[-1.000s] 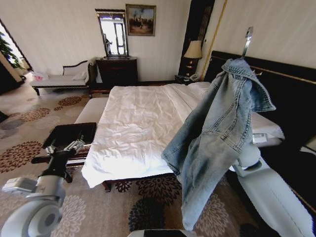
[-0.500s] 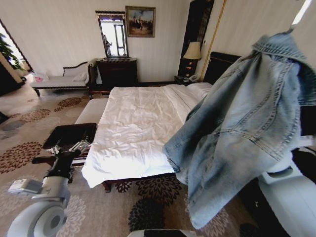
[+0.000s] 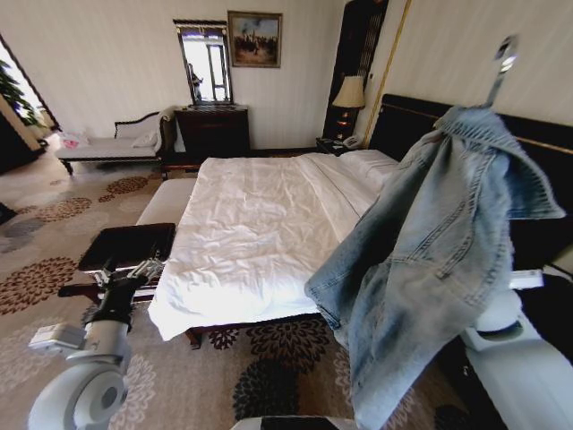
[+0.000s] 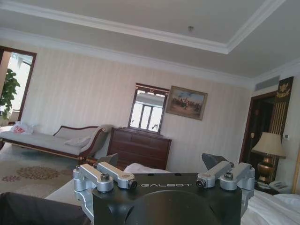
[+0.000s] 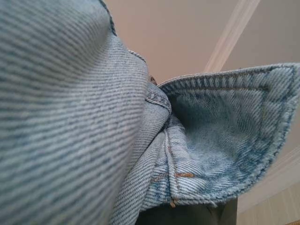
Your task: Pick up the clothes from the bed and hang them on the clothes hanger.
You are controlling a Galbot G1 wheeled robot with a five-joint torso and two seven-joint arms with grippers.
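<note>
The clothes, a light-blue denim jacket, hang in the air at the right, off the bed. My raised right gripper is shut on the jacket near its collar, and a metal hanger hook sticks up above the cloth. The right wrist view looks straight into denim folds and a stitched collar. The wide bed with white sheets lies bare in the middle. My left gripper stands open and empty low at the left, beside the bed's foot; its jaws stand apart around nothing. Only the clothes hanger's hook is in view.
A black bench stands by the bed's foot, right by my left arm. The black headboard runs behind the jacket. A daybed, a dark dresser and a lamp line the far wall. Patterned carpet lies in front.
My right arm swung the hanging jacket close to the camera and up to the right, then back out; it now hangs farther right than a second ago. The left arm sank slightly.
</note>
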